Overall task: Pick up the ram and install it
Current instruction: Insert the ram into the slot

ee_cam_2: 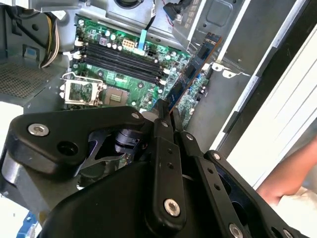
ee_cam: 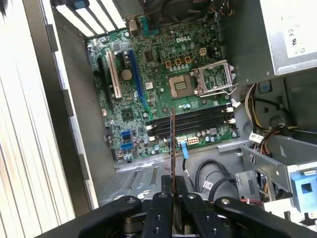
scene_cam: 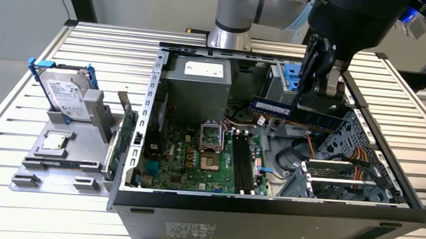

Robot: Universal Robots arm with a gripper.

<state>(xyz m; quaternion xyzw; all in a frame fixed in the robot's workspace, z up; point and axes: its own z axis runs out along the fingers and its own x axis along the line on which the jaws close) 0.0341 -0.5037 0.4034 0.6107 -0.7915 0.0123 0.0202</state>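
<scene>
The ram (scene_cam: 273, 107) is a long blue stick with black chips, held in the air over the open computer case (scene_cam: 133, 148), toward the exterior view's right. My gripper (scene_cam: 314, 102) is shut on it from above, near its middle. In the first wrist view the ram (ee_cam: 172, 144) shows edge-on, running out from my gripper (ee_cam: 173, 191) above the black memory slots (ee_cam: 190, 121). The second wrist view shows the ram (ee_cam_2: 195, 64) slanting away from my gripper (ee_cam_2: 166, 116), off to the side of the slots (ee_cam_2: 119, 59). The slots (scene_cam: 243, 166) lie well below the stick.
A grey fixture (scene_cam: 62, 168) at the exterior view's left carries a hard drive (scene_cam: 66, 94), a processor chip (scene_cam: 54, 141) and an upright green card (scene_cam: 127, 133). Inside the case are the power supply (scene_cam: 196, 91), the processor socket (scene_cam: 210, 139) and cables (scene_cam: 359, 159). A person's hand (ee_cam_2: 287, 173) shows outside the case.
</scene>
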